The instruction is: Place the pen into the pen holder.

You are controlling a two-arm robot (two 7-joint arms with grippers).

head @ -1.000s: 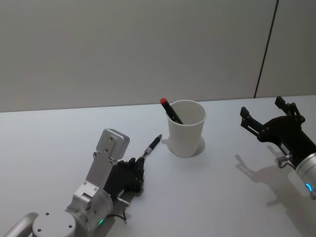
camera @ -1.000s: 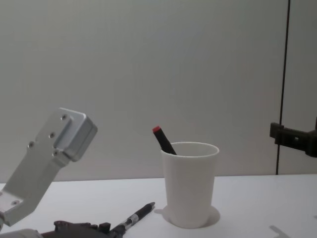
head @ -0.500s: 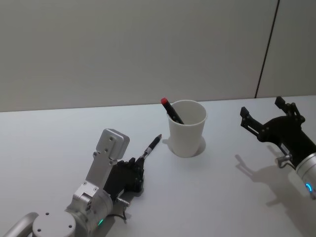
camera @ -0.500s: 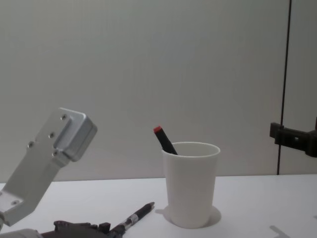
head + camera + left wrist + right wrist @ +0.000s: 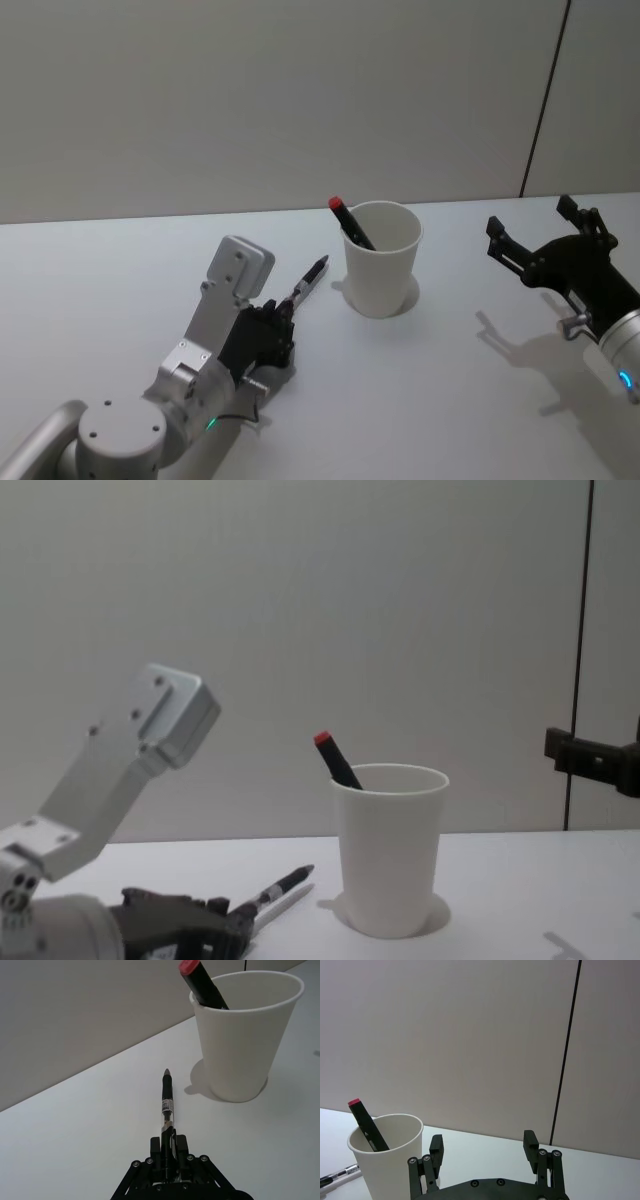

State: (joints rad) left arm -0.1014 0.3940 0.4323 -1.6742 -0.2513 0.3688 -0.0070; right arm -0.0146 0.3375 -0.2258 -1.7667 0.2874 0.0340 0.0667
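My left gripper (image 5: 283, 322) is shut on the back end of a dark pen (image 5: 309, 280), held low over the table with its tip tilted up towards the pen holder. In the left wrist view the pen (image 5: 166, 1102) sticks straight out from between the fingers (image 5: 167, 1149), short of the cup. The pen holder (image 5: 382, 262), a white paper cup, stands upright to the right of the pen tip and holds a black marker with a red cap (image 5: 346, 220) leaning against its rim. Farther right, my right gripper (image 5: 530, 216) hangs open above the table.
The white table (image 5: 420, 400) ends at a grey wall behind the cup. A dark vertical seam (image 5: 540, 100) runs down the wall at the right. Open tabletop lies between the cup and the right gripper.
The left arm has risen and shifted right and forward, lifting the pen so its tip sits higher and closer to the cup. The right arm and the cup have stayed put.
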